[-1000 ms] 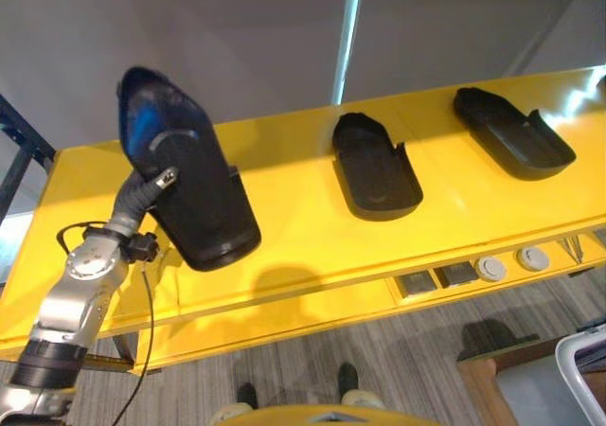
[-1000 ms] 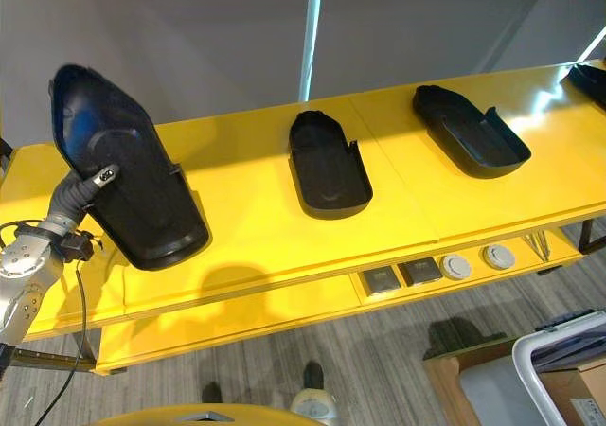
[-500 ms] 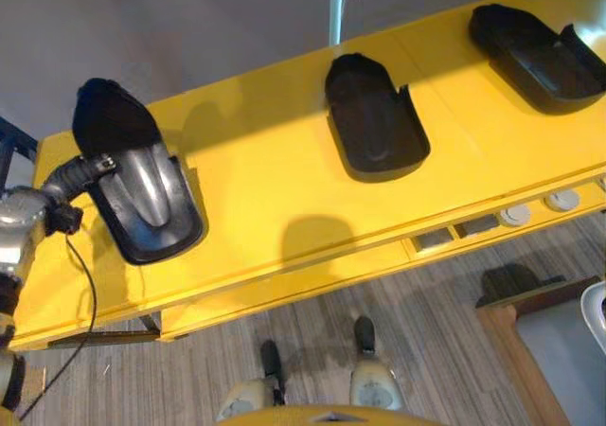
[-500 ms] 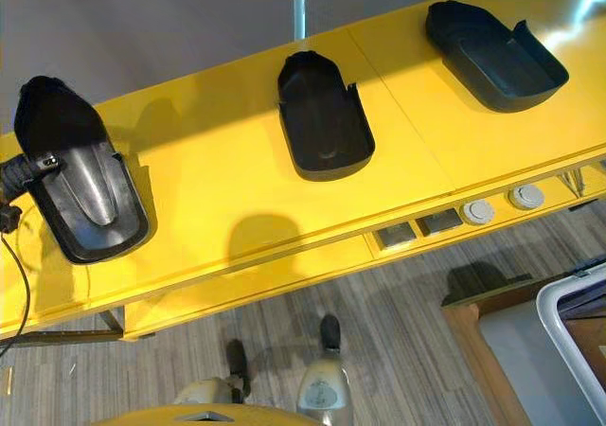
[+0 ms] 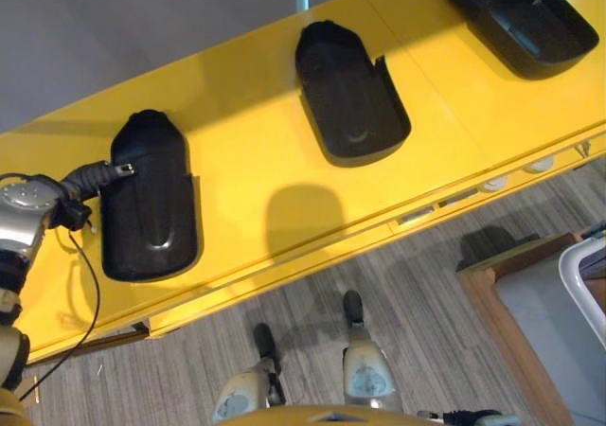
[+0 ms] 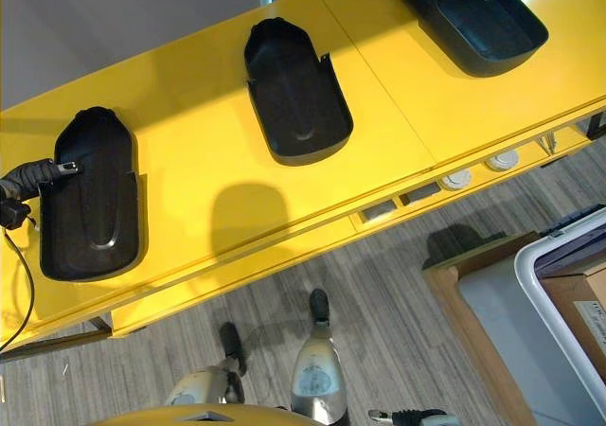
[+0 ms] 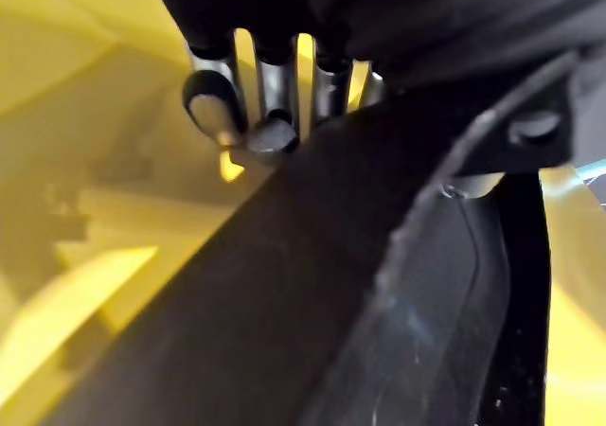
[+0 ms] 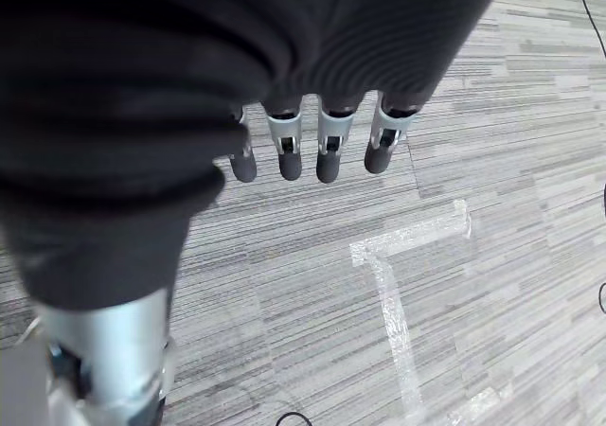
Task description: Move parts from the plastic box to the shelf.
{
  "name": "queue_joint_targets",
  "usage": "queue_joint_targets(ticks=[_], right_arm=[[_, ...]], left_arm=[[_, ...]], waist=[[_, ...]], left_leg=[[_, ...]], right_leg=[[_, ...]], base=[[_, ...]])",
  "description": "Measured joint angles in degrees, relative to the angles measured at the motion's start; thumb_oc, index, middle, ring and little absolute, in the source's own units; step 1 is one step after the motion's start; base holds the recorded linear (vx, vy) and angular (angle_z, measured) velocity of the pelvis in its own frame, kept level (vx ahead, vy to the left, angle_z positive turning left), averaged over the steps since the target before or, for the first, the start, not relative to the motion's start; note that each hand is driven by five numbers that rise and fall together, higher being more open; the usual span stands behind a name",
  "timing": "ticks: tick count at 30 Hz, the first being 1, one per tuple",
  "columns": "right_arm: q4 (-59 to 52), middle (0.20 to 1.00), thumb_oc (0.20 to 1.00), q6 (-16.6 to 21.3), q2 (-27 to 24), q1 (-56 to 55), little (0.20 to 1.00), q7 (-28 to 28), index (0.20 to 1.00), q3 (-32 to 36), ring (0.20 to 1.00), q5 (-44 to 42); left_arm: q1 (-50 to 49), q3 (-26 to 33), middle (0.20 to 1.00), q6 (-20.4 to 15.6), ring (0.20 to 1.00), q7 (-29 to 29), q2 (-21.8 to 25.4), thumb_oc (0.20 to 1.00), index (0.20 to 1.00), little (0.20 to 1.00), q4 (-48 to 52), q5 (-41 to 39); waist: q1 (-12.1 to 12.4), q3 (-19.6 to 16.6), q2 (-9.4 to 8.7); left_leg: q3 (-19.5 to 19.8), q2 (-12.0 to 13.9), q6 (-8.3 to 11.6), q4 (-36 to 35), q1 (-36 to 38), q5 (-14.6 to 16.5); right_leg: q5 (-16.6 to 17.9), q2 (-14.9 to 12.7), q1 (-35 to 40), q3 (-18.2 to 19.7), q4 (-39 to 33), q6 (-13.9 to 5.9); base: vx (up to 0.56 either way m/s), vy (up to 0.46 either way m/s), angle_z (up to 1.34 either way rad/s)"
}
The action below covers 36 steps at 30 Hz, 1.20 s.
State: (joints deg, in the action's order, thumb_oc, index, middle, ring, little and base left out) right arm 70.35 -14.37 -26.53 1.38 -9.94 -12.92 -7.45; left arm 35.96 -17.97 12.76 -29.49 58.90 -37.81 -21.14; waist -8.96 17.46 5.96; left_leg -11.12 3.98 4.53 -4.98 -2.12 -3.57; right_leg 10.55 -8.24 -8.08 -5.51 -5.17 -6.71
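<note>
Left eye view looks down on a long yellow shelf (image 5: 256, 161) with a smooth glossy top, a grey wall behind it and grey striped plank flooring (image 5: 426, 331) in front. At the far left, the left robot hand (image 5: 95, 174) reaches in from the side and meets the left edge of a black part (image 5: 151, 199) lying flat on the shelf. In the left wrist view its fingers (image 7: 210, 104) curl over the part's dark rim, gripping it. The part is a matte plastic shell, shallow and trough-like, rounded at the far end and squared at the near end; its long axis runs from the shelf's front edge towards the wall. A second black part (image 5: 348, 93) of the same shape lies near the middle, tilted slightly, and a third (image 5: 521, 19) lies at the right. Right wrist view shows the right robot hand (image 8: 303, 147) over the floor, fingers straight and relaxed, holding nothing. A white-rimmed box (image 6: 568, 293) stands on the floor at the far right.
</note>
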Motion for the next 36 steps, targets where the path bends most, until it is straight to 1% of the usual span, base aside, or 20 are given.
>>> queue_joint_targets(ticks=[1, 2, 4, 10, 14, 15, 17, 19, 23, 24, 25, 27, 28, 29, 30, 31, 32, 33, 34, 36], right_arm=[[-0.1, 1.0, 1.0, 0.2, 0.0, 0.0, 1.0, 0.0, 1.0, -0.2, 1.0, 0.0], [-0.2, 1.0, 1.0, 0.2, 0.0, 0.0, 1.0, 0.0, 1.0, -0.4, 1.0, 0.0], [-0.5, 1.0, 1.0, 0.2, 0.1, 0.0, 1.0, 0.0, 1.0, -1.3, 1.0, -0.1], [-2.0, 1.0, 1.0, 0.2, 0.4, 0.1, 1.0, 0.1, 1.0, -1.7, 1.0, -0.1], [-1.8, 1.0, 1.0, 0.1, 2.2, 0.2, 1.0, 0.1, 1.0, -1.7, 1.0, -0.1], [-1.8, 1.0, 1.0, -0.5, 4.5, -0.1, 1.0, 0.1, 1.0, -2.3, 1.0, -0.1], [-1.8, 1.0, 1.0, -0.6, 5.6, -0.2, 1.0, 0.1, 1.0, -2.4, 1.0, -0.1], [-1.7, 1.0, 1.0, -0.7, 6.3, -0.2, 1.0, 0.1, 1.0, -2.6, 1.0, -0.1], [-0.9, 1.0, 1.0, -1.0, 7.0, -1.0, 1.0, 0.0, 1.0, -2.7, 1.0, -0.1], [0.4, 1.0, 1.0, -1.1, 7.4, -0.4, 1.0, 0.0, 1.0, -3.1, 1.0, -0.1], [0.5, 1.0, 1.0, -1.3, 7.7, -0.3, 1.0, 0.0, 1.0, -3.2, 1.0, -0.1], [1.3, 1.0, 1.0, -2.1, 8.2, -0.7, 1.0, 0.0, 1.0, -2.3, 1.0, -0.2], [0.8, 1.0, 1.0, -2.4, 8.3, -0.3, 1.0, 0.0, 1.0, -2.4, 1.0, -0.4], [0.8, 1.0, 1.0, -2.4, 8.4, -0.3, 1.0, 0.0, 1.0, -2.4, 1.0, -1.1], [0.8, 1.0, 1.0, -2.4, 8.4, -0.4, 1.0, 0.0, 1.0, -2.3, 1.0, -1.4], [0.3, 1.0, 1.0, -2.4, 8.6, -0.4, 1.0, 0.1, 1.0, -2.3, 1.0, -1.9], [0.4, 1.0, 1.0, -2.4, 9.1, -0.5, 1.0, 0.4, 1.0, -2.0, 1.0, -2.4], [0.5, 1.0, 1.0, -2.6, 9.1, -0.8, 1.0, 0.5, 1.0, -2.1, 1.0, -2.4], [0.5, 1.0, 1.0, -3.0, 9.7, -1.4, 1.0, 0.6, 1.0, -2.3, 1.0, -2.4], [1.5, 1.0, 1.0, -3.3, 10.1, -1.9, 1.0, 0.9, 1.0, -2.1, 1.0, -3.0]], left_arm=[[-0.1, 0.0, 0.2, 0.0, 0.2, 0.0, 0.0, 0.2, 0.2, 0.2, 0.0, 0.0], [-0.2, 0.1, 1.0, 0.0, 1.0, 0.1, 0.0, 1.0, 1.0, 1.0, -0.1, 0.1], [-0.8, 0.6, 1.0, -0.1, 1.0, 2.1, -1.0, 1.0, 1.0, 1.0, -1.1, 2.5], [-1.7, 1.0, 1.0, -0.7, 1.0, 7.0, -1.8, 1.0, 1.0, 1.0, -1.6, 4.0], [-1.9, 1.1, 1.0, -1.8, 1.0, 10.8, -2.0, 1.0, 1.0, 1.0, -1.6, 5.1], [-2.0, 1.1, 1.0, -3.0, 1.0, 13.9, -2.1, 1.0, 1.0, 1.0, -1.5, 5.7], [-2.0, 1.0, 1.0, -4.1, 1.0, 16.3, -2.1, 1.0, 1.0, 1.0, -1.2, 5.8], [-1.5, 0.7, 1.0, -4.7, 1.0, 18.9, -2.3, 1.0, 1.0, 1.0, -1.0, 6.6], [-1.2, 0.0, 1.0, -6.6, 1.0, 24.4, -2.3, 1.0, 1.0, 1.0, -0.2, 6.8], [-0.3, 0.0, 1.0, -8.3, 1.0, 27.8, -2.4, 1.0, 1.0, 1.0, 2.9, 5.9], [-0.2, 0.3, 1.0, -9.3, 1.0, 29.1, -2.4, 1.0, 1.0, 1.0, 5.9, 4.8], [-2.6, 4.8, 1.0, -12.9, 1.0, 31.1, -4.2, 1.0, 1.0, 1.0, 16.6, 2.9], [-4.8, 6.9, 1.0, -15.2, 1.0, 32.2, -5.6, 1.0, 1.0, 1.0, 24.5, 2.1], [-6.6, 8.6, 0.793, -16.1, 0.793, 32.3, -6.8, 0.793, 0.793, 0.793, 28.3, 1.9], [-8.2, 9.6, 0.454, -17.0, 0.454, 32.3, -7.8, 0.454, 0.454, 0.454, 30.9, 1.7], [-10.2, 10.8, 0.2, -17.3, 0.2, 32.3, -9.3, 0.2, 0.2, 0.2, 33.8, 1.5], [-14.4, 13.8, 0.2, -17.5, 0.2, 32.5, -13.4, 0.2, 0.2, 0.2, 38.8, 1.1], [-17.3, 14.9, 0.2, -18.0, 0.2, 32.6, -16.6, 0.2, 0.2, 0.2, 41.6, 1.0], [-22.5, 14.9, 0.2, -18.7, 0.2, 32.7, -21.4, 0.2, 0.2, 0.2, 44.5, 1.0], [-26.8, 14.5, 0.2, -19.4, 0.2, 33.8, -25.8, 0.2, 0.2, 0.2, 45.7, -0.3]], waist=[[0.1, 0.0, -0.01], [0.2, 0.0, -0.03], [0.4, 0.0, -0.04], [1.1, -0.2, -0.64], [1.4, -1.6, -2.33], [1.6, -4.8, -4.48], [1.7, -6.7, -5.54], [1.8, -7.3, -6.15], [2.2, -11.5, -6.26], [2.8, -12.4, -6.49], [3.3, -12.8, -6.76], [4.2, -13.2, -7.17], [5.2, -14.1, -7.39], [5.4, -14.7, -7.41], [5.6, -15.2, -7.4], [5.9, -15.7, -7.45], [6.1, -16.3, -7.43], [6.6, -16.5, -7.45], [8.3, -16.8, -7.94], [9.2, -17.0, -8.74]], left_leg=[[0.0, 0.0, 0.02, 0.0, 0.0, 0.0], [0.0, 0.1, 0.02, 0.0, 0.0, 0.0], [0.0, 0.2, 0.03, 0.0, 0.5, 0.0], [0.2, 0.8, 0.39, 0.0, 2.2, 0.2], [0.5, 1.2, 0.48, 0.0, 3.2, 0.2], [0.6, 1.6, 0.81, 0.0, 4.0, 0.5], [0.5, 1.6, 0.82, 0.0, 4.2, 0.5], [0.4, 1.7, 0.77, 0.0, 5.4, 0.6], [0.3, 1.7, 0.76, 0.0, 5.8, 1.0], [0.4, 1.8, 0.76, 0.0, 6.3, 1.0], [0.5, 1.9, 0.76, 0.0, 6.4, 0.9], [1.0, 2.0, 0.59, 0.0, 6.8, 1.2], [1.2, 2.0, 0.54, 0.0, 6.8, 1.2], [1.3, 2.0, 0.95, 0.0, 6.8, 1.5], [1.5, 2.0, 0.97, 0.0, 6.8, 1.5], [1.7, 2.0, 0.97, 0.0, 6.8, 1.5], [2.2, 2.0, 0.96, 0.0, 6.8, 1.5], [2.6, 2.0, 0.97, 0.0, 7.0, 1.5], [3.3, 2.0, 0.97, 0.0, 7.1, 1.5], [4.1, 2.0, 0.89, 0.0, 6.9, 1.3]], right_leg=[[0.0, 0.0, 0.0, 0.0, 0.0, 0.02], [0.0, 0.0, 0.0, 0.0, 0.0, 0.02], [0.0, 0.2, 0.5, 0.0, 0.0, 0.03], [-0.6, 0.6, 2.4, -0.4, 0.0, 0.41], [-0.8, 0.9, 3.7, -1.1, 0.0, 0.6], [-1.1, 1.3, 4.4, -1.2, 0.0, 0.98], [-1.1, 1.4, 4.6, -1.2, 0.0, 1.04], [-1.2, 1.4, 5.8, -1.3, 0.0, 1.16], [-1.5, 1.3, 6.2, -1.3, 0.0, 1.43], [-1.5, 1.2, 6.9, -1.5, 0.0, 1.37], [-1.5, 1.2, 7.3, -1.7, 0.0, 1.38], [-2.1, 1.2, 8.1, -1.8, 0.0, 1.52], [-2.2, 1.2, 8.2, -1.9, 0.0, 1.62], [-2.3, 1.2, 8.2, -2.0, 0.0, 1.48], [-2.6, 1.2, 8.3, -2.1, 0.0, 1.09], [-2.7, 1.2, 8.4, -2.5, 0.0, 1.07], [-2.8, 1.1, 8.8, -3.0, 0.0, 1.03], [-3.0, 1.1, 9.1, -3.3, 0.0, 0.96], [-3.1, 1.1, 9.6, -3.8, 0.0, 1.0], [-3.3, 1.1, 9.9, -4.5, 0.0, 0.99]], base=[[-0.03, -0.035, 0.0], [-0.03, -0.044, 0.0], [-0.02, -0.043, 0.0], [0.01, -0.03, 0.02], [0.04, -0.051, 0.05], [0.03, -0.047, 0.01], [0.03, -0.046, -0.02], [0.02, -0.048, 0.01], [-0.04, -0.06, 0.0], [-0.08, -0.07, 0.08], [-0.09, -0.052, 0.08], [-0.06, -0.024, 0.05], [-0.06, -0.026, 0.06], [-0.06, -0.026, 0.06], [-0.04, -0.023, 0.08], [-0.03, -0.015, 0.14], [-0.04, -0.01, 0.18], [-0.05, -0.006, 0.23], [-0.05, -0.006, 0.25], [-0.02, -0.017, 0.26]])
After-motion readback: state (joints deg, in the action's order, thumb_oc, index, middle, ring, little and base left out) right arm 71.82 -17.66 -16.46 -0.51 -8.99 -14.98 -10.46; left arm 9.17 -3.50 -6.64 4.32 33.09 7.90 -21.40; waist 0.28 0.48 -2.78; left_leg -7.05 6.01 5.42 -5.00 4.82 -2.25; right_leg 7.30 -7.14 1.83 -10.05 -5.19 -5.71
